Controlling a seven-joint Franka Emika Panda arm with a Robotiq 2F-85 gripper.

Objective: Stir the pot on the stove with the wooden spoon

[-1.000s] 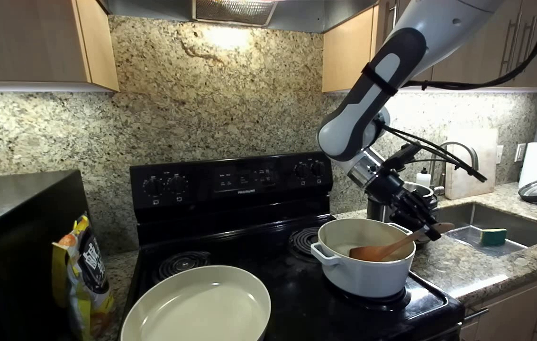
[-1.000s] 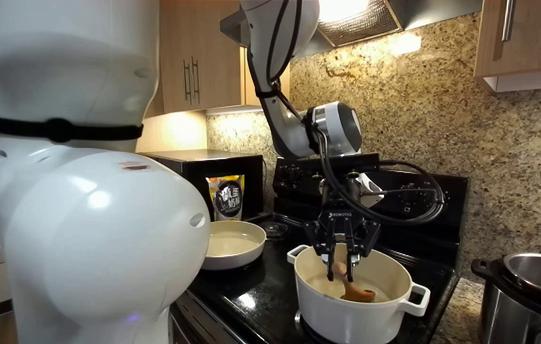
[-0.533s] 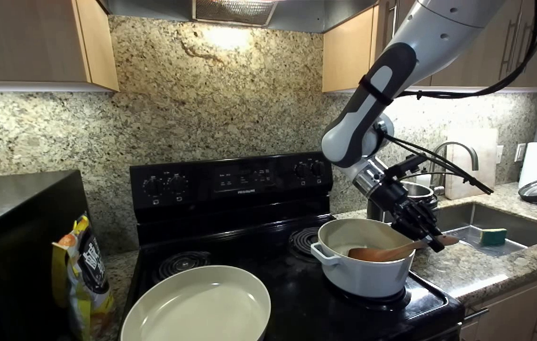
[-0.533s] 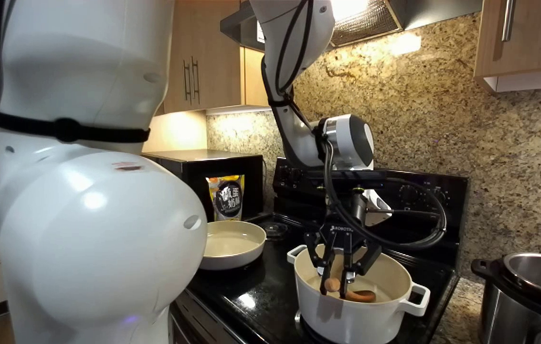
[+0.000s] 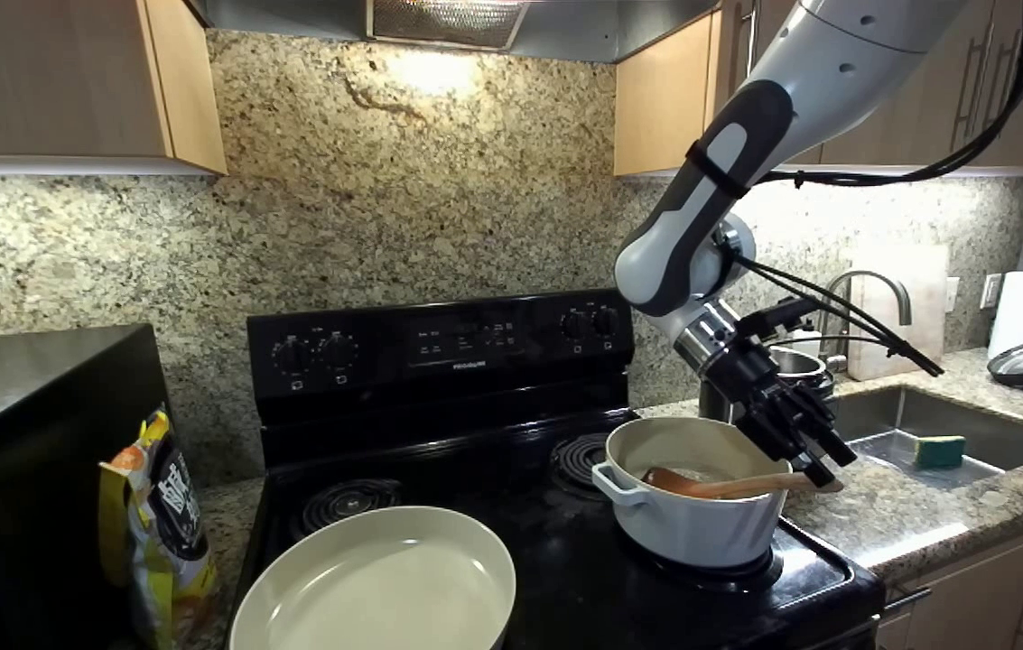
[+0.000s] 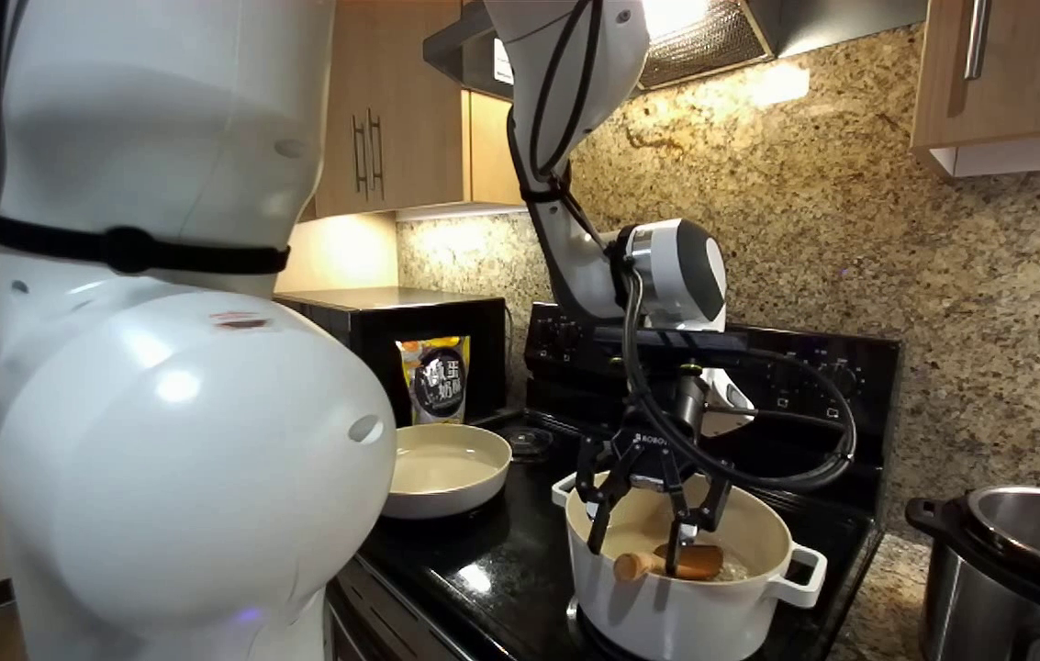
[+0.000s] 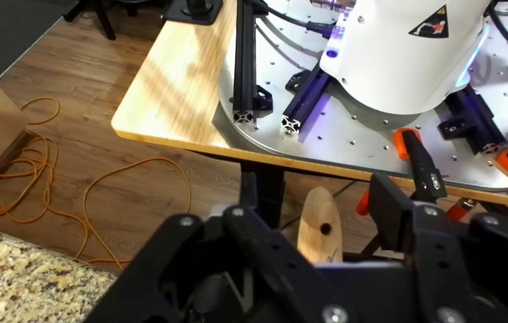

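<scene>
Release seems the step in hand, the fingers point(image 6: 674, 543) wide apart astride the wooden spoon point(image 5: 737, 488), which leans in the white pot point(image 5: 701, 531), lower right in both exterior views; next, probably, lift away without snagging it.

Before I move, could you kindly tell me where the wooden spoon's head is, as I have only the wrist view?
Observer: In both exterior views, the wooden spoon's head is inside the white pot.
Operator: Thank you; does any of it reach outside?
Observer: Yes, its handle extends beyond the white pot.
Operator: And what is that pot standing on, please?
Observer: It stands on the black stove.
</scene>
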